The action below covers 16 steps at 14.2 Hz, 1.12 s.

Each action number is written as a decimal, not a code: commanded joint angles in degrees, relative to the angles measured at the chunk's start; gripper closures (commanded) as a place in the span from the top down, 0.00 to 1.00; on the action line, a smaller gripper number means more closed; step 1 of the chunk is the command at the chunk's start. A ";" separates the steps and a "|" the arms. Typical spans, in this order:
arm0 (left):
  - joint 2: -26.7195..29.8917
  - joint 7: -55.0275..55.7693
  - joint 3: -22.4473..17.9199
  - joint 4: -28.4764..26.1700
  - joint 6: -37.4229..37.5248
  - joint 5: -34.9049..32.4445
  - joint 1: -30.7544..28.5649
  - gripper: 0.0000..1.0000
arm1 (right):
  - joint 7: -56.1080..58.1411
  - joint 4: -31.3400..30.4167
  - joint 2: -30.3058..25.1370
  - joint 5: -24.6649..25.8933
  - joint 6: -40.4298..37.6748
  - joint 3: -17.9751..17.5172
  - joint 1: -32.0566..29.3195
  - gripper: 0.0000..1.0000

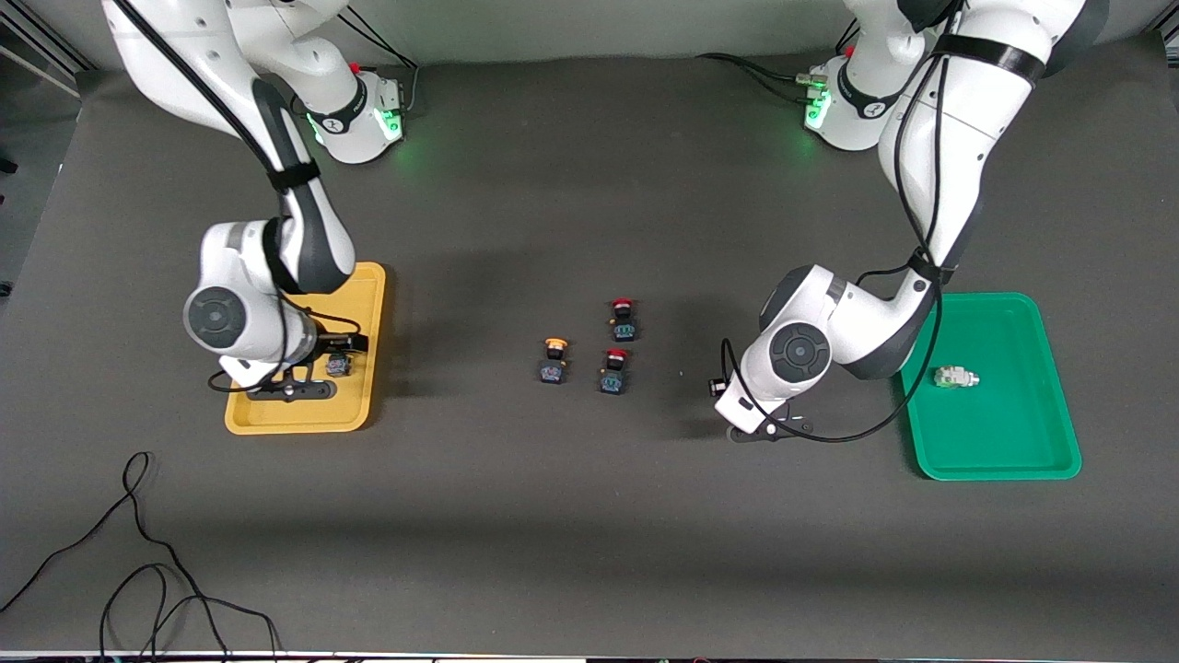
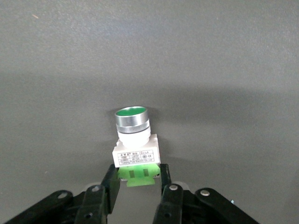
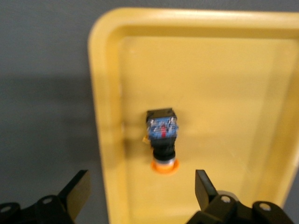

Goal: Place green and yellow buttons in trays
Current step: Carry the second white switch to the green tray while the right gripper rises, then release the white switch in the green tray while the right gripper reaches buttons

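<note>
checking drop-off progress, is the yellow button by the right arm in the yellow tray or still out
In. The yellow button lies on its side on the yellow tray floor, with the right end effector open above it, fingers clear of it.

Label on green button [image 2: 136, 157], print perhaps too small to read

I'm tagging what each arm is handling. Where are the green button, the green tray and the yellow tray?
green button [image 2: 132, 122]: left wrist view, its silver collar under the cap.
green tray [image 1: 1004, 433]: front view, bare part of the floor.
yellow tray [image 3: 224, 84]: right wrist view, bare part of the floor.
</note>
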<state>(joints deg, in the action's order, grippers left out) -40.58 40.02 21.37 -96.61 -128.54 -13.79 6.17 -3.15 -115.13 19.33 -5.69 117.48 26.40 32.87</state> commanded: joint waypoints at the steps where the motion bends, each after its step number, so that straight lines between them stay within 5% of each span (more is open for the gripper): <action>1: 1.72 3.04 -0.28 1.86 1.19 -0.36 0.34 0.14 | -0.36 12.87 -0.17 -1.77 -16.26 0.58 0.35 0.99; 6: 11.99 -0.19 0.07 3.45 12.24 8.49 -7.64 0.11 | -7.55 20.37 0.44 -8.71 -20.36 -0.03 1.23 0.99; 10: 18.25 -22.29 -0.37 3.19 24.99 9.32 -23.97 0.11 | -16.94 23.98 5.27 -12.84 -19.04 -0.03 6.75 0.99; 13: 17.56 -39.71 -0.46 2.92 23.96 4.59 -35.49 0.11 | -23.81 24.34 8.87 -13.99 -12.82 -0.12 11.50 1.00; 16: 14.84 -46.96 -0.46 -0.22 16.78 0.79 -41.05 0.11 | -26.11 24.52 13.35 -16.62 -5.53 -0.12 15.63 1.00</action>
<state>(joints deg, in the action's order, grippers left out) -24.75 -4.04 19.99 -93.55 -106.79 -10.88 -33.43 -27.30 -92.85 28.90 -20.03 108.98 25.43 46.31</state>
